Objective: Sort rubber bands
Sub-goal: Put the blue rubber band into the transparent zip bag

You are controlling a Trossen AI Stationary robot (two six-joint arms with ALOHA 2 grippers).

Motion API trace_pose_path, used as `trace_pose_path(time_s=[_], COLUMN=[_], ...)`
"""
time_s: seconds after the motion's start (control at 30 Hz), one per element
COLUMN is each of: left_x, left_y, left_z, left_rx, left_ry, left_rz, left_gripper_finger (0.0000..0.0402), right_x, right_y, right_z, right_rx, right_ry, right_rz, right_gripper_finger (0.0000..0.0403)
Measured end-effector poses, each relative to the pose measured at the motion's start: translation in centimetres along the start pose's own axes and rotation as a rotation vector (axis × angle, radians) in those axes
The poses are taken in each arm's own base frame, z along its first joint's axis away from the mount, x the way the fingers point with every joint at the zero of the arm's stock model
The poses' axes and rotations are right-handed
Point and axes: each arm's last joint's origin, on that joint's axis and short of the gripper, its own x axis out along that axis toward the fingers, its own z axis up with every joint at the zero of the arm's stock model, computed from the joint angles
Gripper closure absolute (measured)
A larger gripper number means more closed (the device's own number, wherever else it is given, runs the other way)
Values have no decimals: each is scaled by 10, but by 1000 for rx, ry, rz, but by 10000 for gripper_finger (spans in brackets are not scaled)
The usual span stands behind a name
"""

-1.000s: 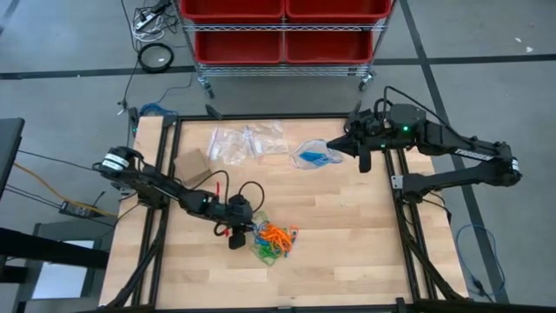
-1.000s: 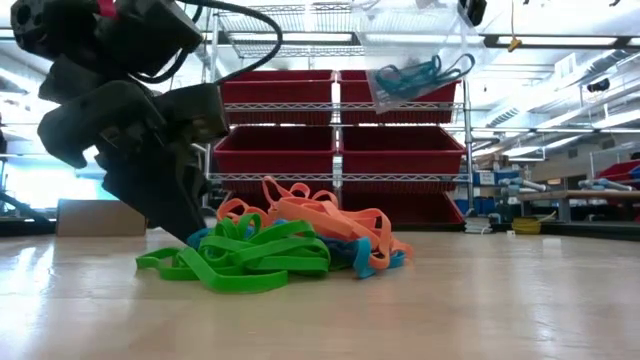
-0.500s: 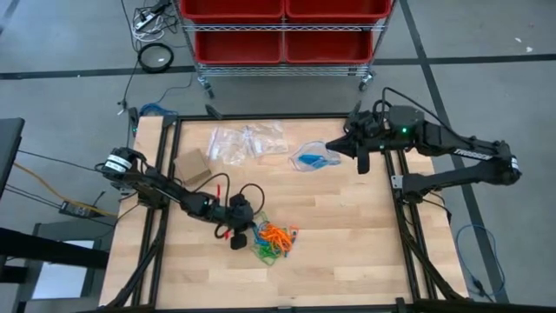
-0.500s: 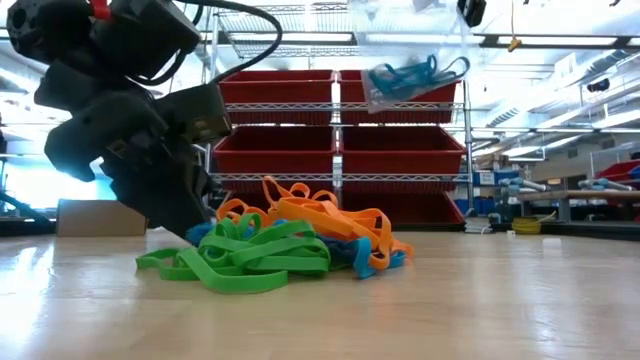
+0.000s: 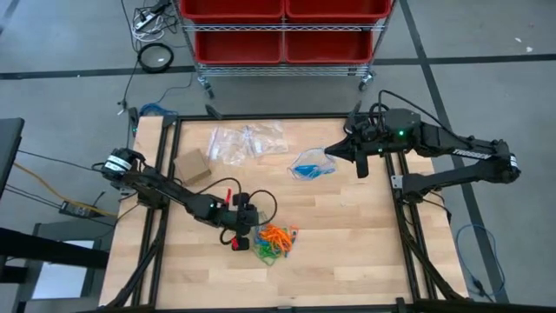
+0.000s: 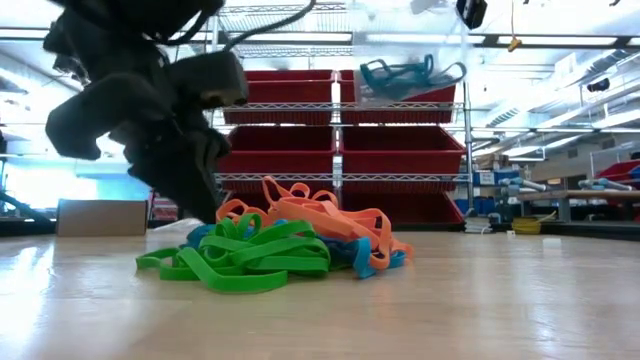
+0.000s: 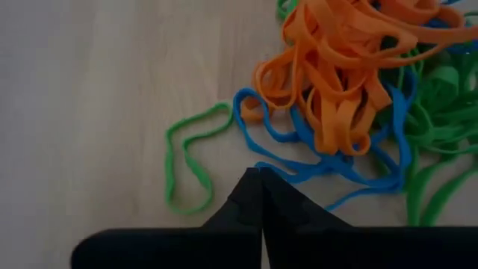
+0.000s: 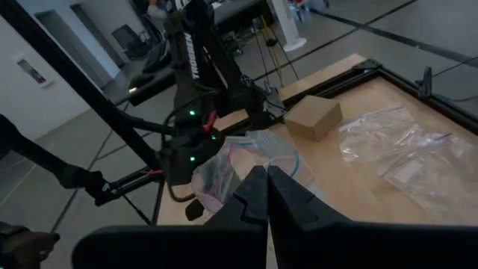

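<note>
High, low and 2 wrist views of the wooden table (image 5: 347, 235). The rubber bands (image 5: 274, 242) form 1 tangled clump of orange, blue and green loops at lower centre of the high view; in the low view the clump (image 6: 290, 245) sits left of centre on the table, green in front, orange behind. The left gripper (image 5: 242, 241) stands at the clump's left edge, its fingers (image 7: 254, 209) pressed together with no gap; their tips meet beside a blue loop (image 7: 314, 168), and whether a strand is pinched cannot be told. A single green loop (image 7: 190, 161) lies apart from the clump. The right gripper (image 5: 330, 153), at upper right of centre in the high view, has its fingers closed on a clear bag (image 5: 310, 163) holding blue bands, raised off the table. More clear bags (image 5: 248, 142) and a small cardboard box (image 5: 191, 165) lie at upper left of the table.
</note>
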Motion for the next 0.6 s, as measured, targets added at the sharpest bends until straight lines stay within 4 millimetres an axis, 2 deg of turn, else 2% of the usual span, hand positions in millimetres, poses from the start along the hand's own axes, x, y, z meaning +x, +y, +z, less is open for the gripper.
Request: trace_pose_path(time_s=[0.13, 0.33, 0.6], left_x=[-9, -33, -83], left_y=[-5, -13, -16], left_z=[9, 39, 90], left_rx=[36, 124, 236], left_ry=[27, 23, -20], left_rz=[41, 111, 269], left_gripper_finger=[400, 401, 401], right_x=[1, 11, 52], right_y=[0, -5, -10], right_z=[-3, -13, -30], right_rx=[3, 45, 73], right_ry=[29, 125, 262], right_rz=[-9, -64, -63], right_gripper_finger=[403, 403, 403])
